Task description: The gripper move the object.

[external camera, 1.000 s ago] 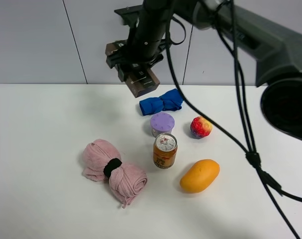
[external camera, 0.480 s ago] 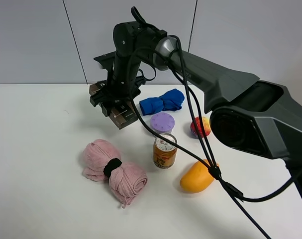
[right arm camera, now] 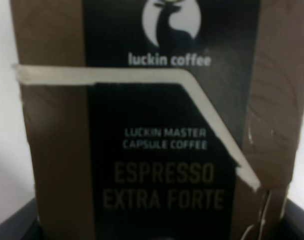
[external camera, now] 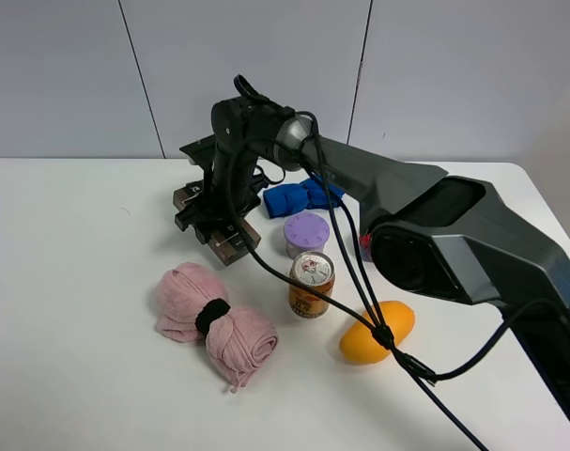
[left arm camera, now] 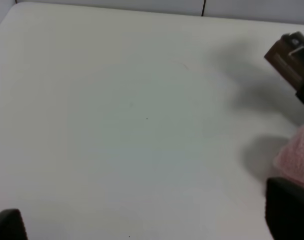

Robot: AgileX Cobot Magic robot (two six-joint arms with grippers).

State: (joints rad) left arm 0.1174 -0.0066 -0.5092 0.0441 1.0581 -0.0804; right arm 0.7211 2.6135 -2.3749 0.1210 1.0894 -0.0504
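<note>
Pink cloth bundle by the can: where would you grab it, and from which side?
Grip the pink cloth bundle at its black band, the cinched, narrowest middle. It lies flat on the table, so come straight down from above, closing across the waist; likely firmer than the loose ends.

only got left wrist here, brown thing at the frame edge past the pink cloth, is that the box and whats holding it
Observer: Yes, it's the box. The right gripper has its jaws shut on it mid-length.
Operator: is it the coffee one
Observer: The right wrist view reads "luckin coffee, espresso extra forte" on its top.
Operator: anything close on the far side
Observer: A purple cup and a can stand to its right in the high view, both apart from it.
</note>
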